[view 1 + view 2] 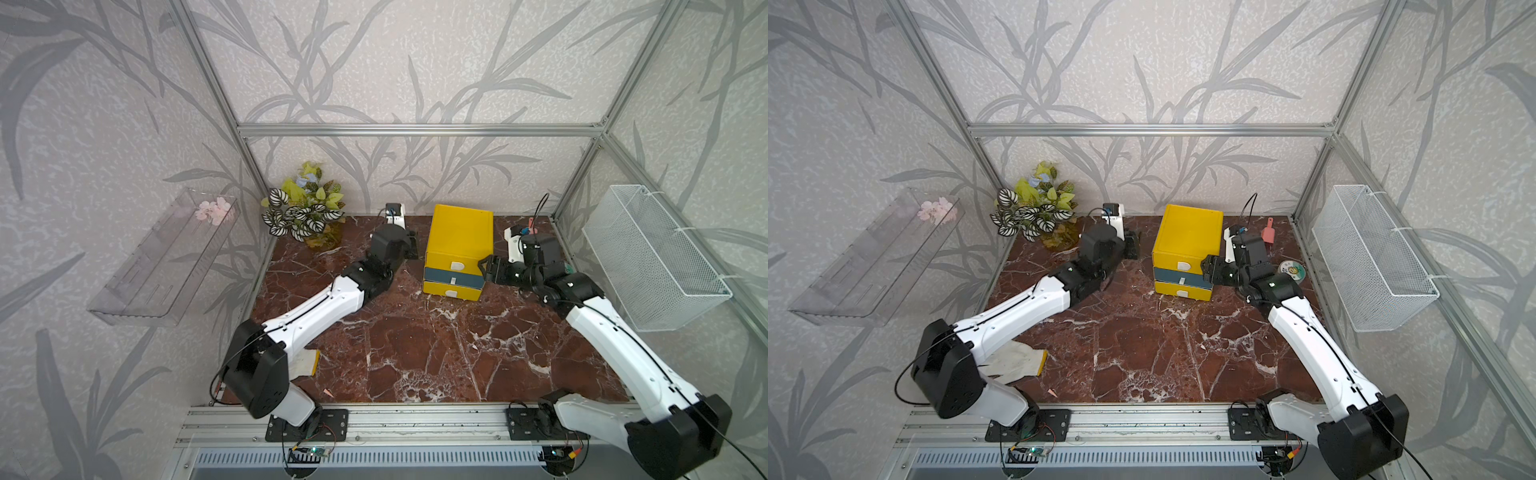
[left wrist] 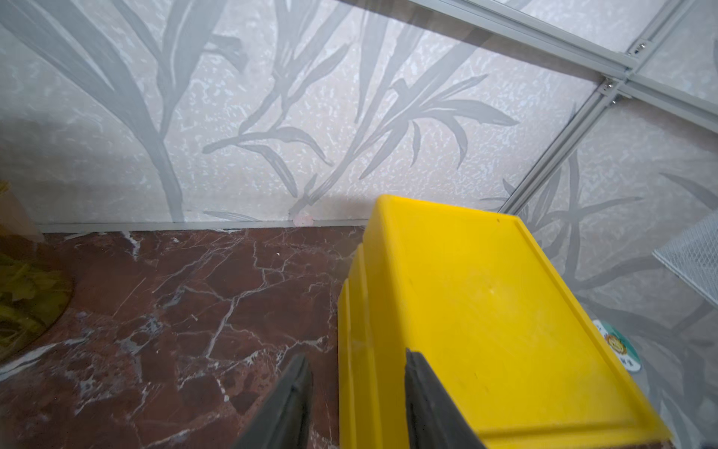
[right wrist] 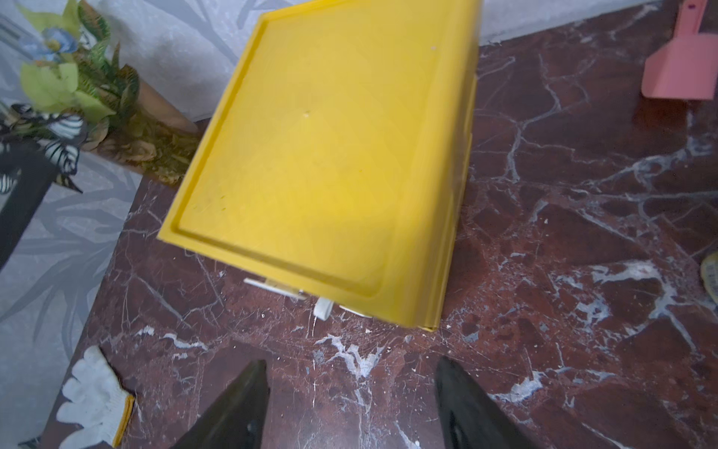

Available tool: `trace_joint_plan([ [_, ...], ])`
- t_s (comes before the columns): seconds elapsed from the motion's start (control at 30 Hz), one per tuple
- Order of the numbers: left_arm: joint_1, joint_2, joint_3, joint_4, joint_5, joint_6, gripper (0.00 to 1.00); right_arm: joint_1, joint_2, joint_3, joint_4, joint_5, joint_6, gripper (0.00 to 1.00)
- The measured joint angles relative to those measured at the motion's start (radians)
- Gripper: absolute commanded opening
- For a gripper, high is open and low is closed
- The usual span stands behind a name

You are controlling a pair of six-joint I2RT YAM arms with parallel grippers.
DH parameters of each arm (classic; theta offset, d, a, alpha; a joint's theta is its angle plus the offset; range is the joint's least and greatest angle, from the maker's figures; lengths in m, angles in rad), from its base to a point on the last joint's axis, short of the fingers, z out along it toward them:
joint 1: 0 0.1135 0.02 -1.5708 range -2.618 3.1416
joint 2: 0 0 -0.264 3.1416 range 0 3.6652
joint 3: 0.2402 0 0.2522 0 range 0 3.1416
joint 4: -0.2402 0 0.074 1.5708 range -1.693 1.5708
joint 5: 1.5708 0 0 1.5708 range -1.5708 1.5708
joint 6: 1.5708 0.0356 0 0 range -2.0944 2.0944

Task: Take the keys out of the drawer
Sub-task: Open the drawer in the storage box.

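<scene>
The yellow drawer unit (image 1: 459, 237) stands at the back of the marble table, seen in both top views (image 1: 1187, 232). Its three drawer fronts (image 1: 453, 279) with white handles are all pushed in. The keys are hidden. My left gripper (image 1: 409, 245) is at the unit's left side. In the left wrist view it (image 2: 355, 355) is open, one finger over the top, the other beside the side wall, neither touching. My right gripper (image 1: 484, 266) hovers by the unit's front right corner, open over bare marble (image 3: 349, 363) and holding nothing.
A potted plant (image 1: 305, 212) stands back left. A white glove (image 1: 1017, 361) lies near the left arm's base. A pink scoop (image 1: 1268, 235) and a round disc (image 1: 1292, 271) lie right of the unit. A wire basket (image 1: 652, 257) and a clear shelf (image 1: 162, 266) hang on the side walls.
</scene>
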Motion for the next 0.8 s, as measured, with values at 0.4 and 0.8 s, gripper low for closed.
trace_joint_plan([
  [0.4, 0.187, 0.549, 0.735, -0.493, 0.558, -0.034, 0.52, 0.282, 0.051, -0.039, 0.072, 0.289, 0.017, 0.60],
  [0.8, 0.190, 0.552, 0.612, -0.364, 0.719, -0.226, 0.54, 0.366, 0.181, -0.122, 0.308, 0.584, 0.050, 0.63],
])
